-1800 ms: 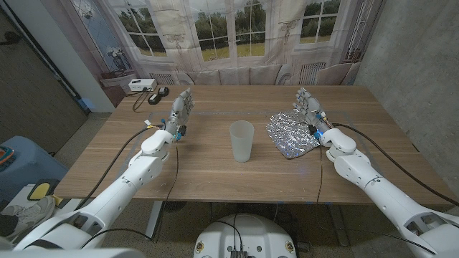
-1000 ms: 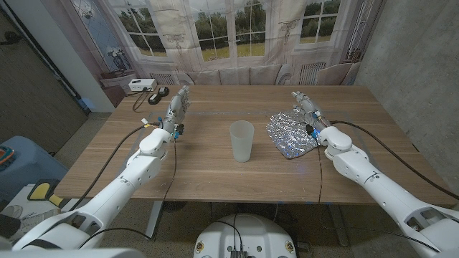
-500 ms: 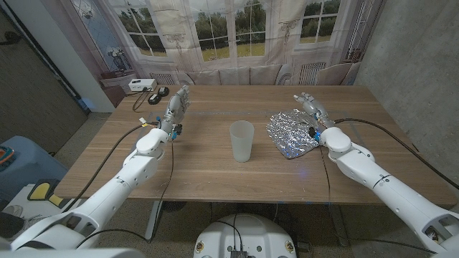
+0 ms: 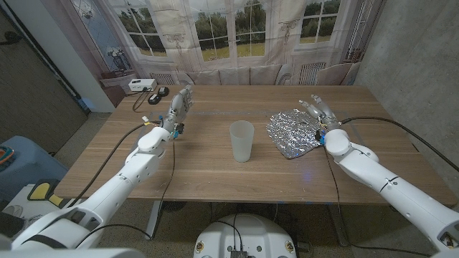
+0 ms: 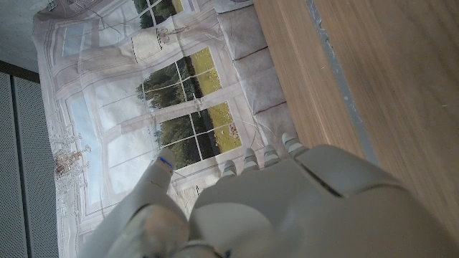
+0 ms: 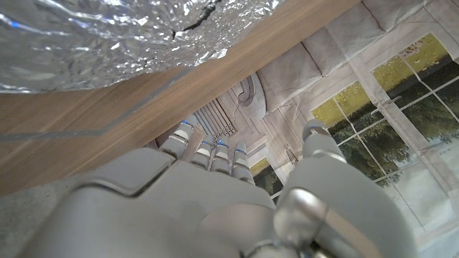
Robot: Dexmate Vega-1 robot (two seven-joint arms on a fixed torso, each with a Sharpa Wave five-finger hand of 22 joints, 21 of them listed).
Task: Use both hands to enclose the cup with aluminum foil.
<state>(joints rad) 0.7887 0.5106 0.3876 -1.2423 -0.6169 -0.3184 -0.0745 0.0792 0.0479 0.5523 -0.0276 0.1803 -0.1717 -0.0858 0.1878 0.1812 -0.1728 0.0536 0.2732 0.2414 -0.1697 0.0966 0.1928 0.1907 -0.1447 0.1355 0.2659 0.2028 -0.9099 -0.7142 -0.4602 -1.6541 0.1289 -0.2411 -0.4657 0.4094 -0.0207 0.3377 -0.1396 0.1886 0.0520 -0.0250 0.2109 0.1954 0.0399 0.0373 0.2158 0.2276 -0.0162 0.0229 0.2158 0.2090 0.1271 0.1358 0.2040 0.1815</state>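
Your crinkled silver aluminium foil sheet (image 4: 292, 132) lies just beside your right hand (image 4: 320, 113), fingers spread and empty; it should be light, floppy and tear-prone, so pinch an edge. The translucent white plastic cup (image 4: 242, 140) stands upright between both hands, likely tippy. Your left hand (image 4: 180, 107) holds nothing, fingers apart. Since earlier, your right hand has tilted outward.
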